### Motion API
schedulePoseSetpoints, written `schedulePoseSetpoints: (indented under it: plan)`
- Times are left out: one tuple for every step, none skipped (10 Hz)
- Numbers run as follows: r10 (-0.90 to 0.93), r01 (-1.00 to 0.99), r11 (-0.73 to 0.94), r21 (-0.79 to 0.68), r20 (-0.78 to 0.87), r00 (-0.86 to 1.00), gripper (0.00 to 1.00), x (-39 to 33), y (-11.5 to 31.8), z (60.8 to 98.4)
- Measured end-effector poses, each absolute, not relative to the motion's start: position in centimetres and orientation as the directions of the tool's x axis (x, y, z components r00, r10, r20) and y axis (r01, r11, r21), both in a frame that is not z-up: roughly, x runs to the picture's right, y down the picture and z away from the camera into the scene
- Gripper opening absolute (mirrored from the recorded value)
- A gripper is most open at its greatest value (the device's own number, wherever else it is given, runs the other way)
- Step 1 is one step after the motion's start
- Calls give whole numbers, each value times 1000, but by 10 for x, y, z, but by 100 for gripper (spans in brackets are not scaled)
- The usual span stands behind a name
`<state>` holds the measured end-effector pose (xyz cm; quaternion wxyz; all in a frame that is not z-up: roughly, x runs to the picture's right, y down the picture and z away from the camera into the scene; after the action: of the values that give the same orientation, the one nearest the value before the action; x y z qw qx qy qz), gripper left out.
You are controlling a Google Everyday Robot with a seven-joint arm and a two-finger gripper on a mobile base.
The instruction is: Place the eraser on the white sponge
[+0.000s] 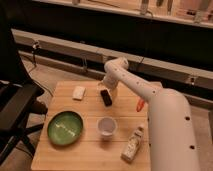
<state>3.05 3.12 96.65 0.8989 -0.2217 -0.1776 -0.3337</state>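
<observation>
The eraser, a small black flat block, lies on the wooden table near its back middle. The white sponge, a cream pad, lies to the left of the eraser, apart from it. My gripper hangs at the end of the white arm, just behind and above the eraser, close to its far end.
A green plate sits at the front left. A translucent white cup stands in the middle front. A small bottle lies at the front right. An orange-red carrot-like object lies at the right. A black chair stands to the left.
</observation>
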Motion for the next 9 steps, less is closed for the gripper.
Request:
schedulePoseSetpoints:
  plan:
    - [-527, 687, 666, -290, 469, 709, 80, 29, 37, 968]
    - [-535, 698, 651, -300, 471, 701, 80, 27, 43, 971]
    - [-540, 704, 640, -310, 471, 698, 80, 28, 47, 972]
    - [-549, 716, 622, -318, 475, 688, 80, 25, 51, 974]
    - [-556, 730, 607, -314, 488, 673, 80, 19, 53, 976]
    - [-560, 743, 591, -315, 503, 658, 78, 14, 57, 978]
    - [-564, 754, 577, -314, 514, 646, 71, 11, 60, 980]
    - [-565, 762, 567, -313, 526, 636, 61, 8, 62, 981]
    - [-562, 766, 564, -308, 536, 630, 50, 7, 62, 981]
